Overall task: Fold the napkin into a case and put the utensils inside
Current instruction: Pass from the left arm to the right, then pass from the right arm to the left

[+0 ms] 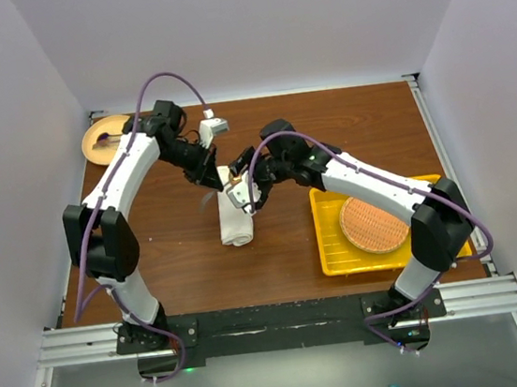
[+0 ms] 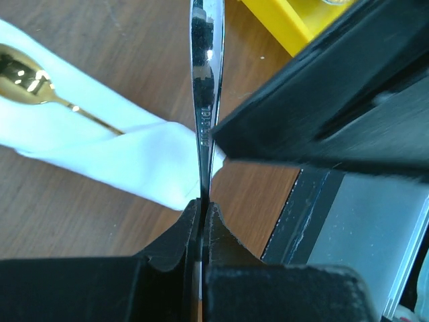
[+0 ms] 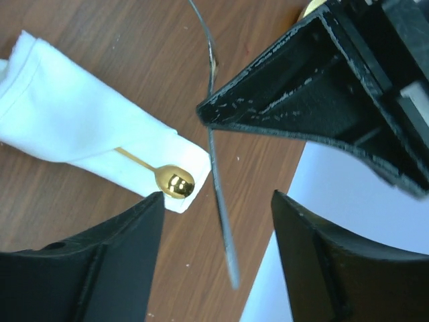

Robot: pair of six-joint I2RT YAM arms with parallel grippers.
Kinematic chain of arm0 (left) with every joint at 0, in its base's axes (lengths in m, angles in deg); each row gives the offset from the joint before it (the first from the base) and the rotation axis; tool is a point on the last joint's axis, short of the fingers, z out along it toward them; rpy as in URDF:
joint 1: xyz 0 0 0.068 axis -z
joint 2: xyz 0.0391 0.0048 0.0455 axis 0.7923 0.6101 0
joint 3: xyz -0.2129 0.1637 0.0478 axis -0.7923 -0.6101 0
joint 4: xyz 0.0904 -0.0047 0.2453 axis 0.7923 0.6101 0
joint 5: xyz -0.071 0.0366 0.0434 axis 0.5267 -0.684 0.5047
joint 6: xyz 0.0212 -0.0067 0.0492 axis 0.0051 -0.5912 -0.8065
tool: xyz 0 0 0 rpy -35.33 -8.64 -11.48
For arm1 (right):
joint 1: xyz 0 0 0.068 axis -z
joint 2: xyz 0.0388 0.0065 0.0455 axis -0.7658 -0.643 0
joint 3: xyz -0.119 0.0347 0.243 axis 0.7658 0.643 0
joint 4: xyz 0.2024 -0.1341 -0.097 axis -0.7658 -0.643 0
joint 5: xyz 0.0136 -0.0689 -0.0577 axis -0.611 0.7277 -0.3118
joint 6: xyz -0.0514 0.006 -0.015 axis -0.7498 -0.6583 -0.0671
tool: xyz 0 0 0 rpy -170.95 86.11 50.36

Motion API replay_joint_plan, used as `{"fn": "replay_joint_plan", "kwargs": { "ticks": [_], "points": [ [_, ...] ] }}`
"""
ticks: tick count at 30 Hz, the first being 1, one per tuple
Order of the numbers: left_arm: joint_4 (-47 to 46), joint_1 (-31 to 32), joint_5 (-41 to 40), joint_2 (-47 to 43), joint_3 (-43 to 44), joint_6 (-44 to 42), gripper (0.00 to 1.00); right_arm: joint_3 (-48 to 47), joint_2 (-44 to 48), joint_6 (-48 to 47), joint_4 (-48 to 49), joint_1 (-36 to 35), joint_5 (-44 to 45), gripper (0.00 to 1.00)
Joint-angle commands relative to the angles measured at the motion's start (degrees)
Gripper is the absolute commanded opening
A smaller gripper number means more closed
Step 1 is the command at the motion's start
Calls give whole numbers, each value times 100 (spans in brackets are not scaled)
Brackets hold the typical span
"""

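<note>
The napkin lies as a narrow cream-white case [image 1: 235, 217] mid-table, also seen in the left wrist view [image 2: 127, 157] and the right wrist view [image 3: 74, 121]. A gold spoon [image 3: 173, 182] sits in the case with its round bowl sticking out of one end; it also shows in the left wrist view [image 2: 27, 77]. My left gripper [image 2: 202, 201] [image 1: 210, 169] is shut on a slim shiny second utensil [image 2: 204, 80], held edge-on above the case's end. That utensil [image 3: 218, 188] hangs between the wide-open jaws of my right gripper [image 3: 218, 228] [image 1: 243, 198], touching neither finger.
A yellow tray [image 1: 325, 232] at the right holds a round woven orange mat [image 1: 374, 224]. A tan plate [image 1: 101, 137] sits at the far left corner. The two grippers are close together over the case's far end.
</note>
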Motion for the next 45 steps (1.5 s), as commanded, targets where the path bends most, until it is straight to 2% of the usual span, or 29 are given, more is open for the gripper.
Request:
{"fn": "replay_joint_plan", "kwargs": {
  "ticks": [1,4,7,8,10,11,13,14,15,16,17,19,20,22,23,25,26,27,28,29,30,31,32,33,34,40,45],
  "points": [
    [105,276,-200,-465,78,238,0,0,24,-539,-60,-151,247,56],
    [26,321,-254,-509,77,335,0,26,-46,-610,-183,-186,370,45],
    [-9,321,-218,-535,104,344,0,131,-64,-628,-113,-195,493,8],
    [-70,312,-201,-553,130,362,0,149,-73,-410,17,-195,493,0],
    [-202,233,-253,-719,191,449,22,88,-90,-41,115,-186,493,0],
    [-603,-89,-123,-824,192,763,30,-78,-186,484,142,-195,476,0],
    [-1341,-748,333,-1244,61,1343,68,-464,-327,1144,159,-152,528,0],
    [-2668,-1413,631,-1421,-236,2382,80,-597,-476,1853,194,-108,520,0],
    [-3316,-1776,626,-1589,-352,2897,100,-729,-564,2260,256,-55,493,0],
    [-3958,-2024,547,-1877,-466,3345,100,-1000,-643,2699,334,67,450,0],
    [-5000,-2339,251,-2002,-641,3994,100,-1159,-714,3730,527,138,414,0],
    [-5876,-2456,-460,-2309,-757,4385,100,-1588,-890,5210,948,488,275,0],
    [-6080,-2474,-630,-2407,-905,4657,100,-1704,-969,6601,1333,612,239,0],
    [-6659,-2483,-859,-2722,-1213,4922,100,-2116,-1241,7953,1626,955,247,0],
    [-7063,-2483,-921,-2811,-1597,5219,100,-2258,-1346,9178,1732,1052,117,0],
    [-7513,-2439,-764,-2917,-1873,5511,100,-2556,-1602,10178,1794,1228,-51,0],
    [-7446,-2230,-807,-2891,-1943,5634,100,-2541,-1620,11010,2020,1246,-243,0],
    [-7375,-2019,-851,-2882,-1979,5600,97,-2445,-1594,11366,2345,1255,-210,0],
    [-7209,-1513,-1121,-2917,-2005,5313,94,-2104,-1506,12092,3027,1238,-158,0],
    [-7121,-1220,-1358,-2970,-2058,5179,89,-1953,-1471,12412,3303,1220,-140,0],
    [-7146,-1009,-1500,-3005,-2102,5143,75,-1865,-1444,12633,3436,1142,-9,0],
    [-7277,-737,-1623,-3014,-2154,5186,67,-1803,-1444,12879,3481,1097,53,0],
    [-7252,-638,-1712,-2979,-2146,5335,61,-1776,-1444,12968,3525,1053,97,0],
    [-7217,-585,-1773,-2892,-2129,5397,50,-1750,-1418,13013,3552,975,237,0],
    [-7051,-506,-1922,-2839,-2103,5450,46,-1654,-1304,12996,3561,922,343,0],
    [-6759,-339,-2142,-2487,-1803,5872,36,-1389,-1005,12513,3648,622,862,0],
    [-6198,-330,-2441,-2407,-1821,6022,32,-1354,-899,12337,3605,508,1126,0]
  ]
}}
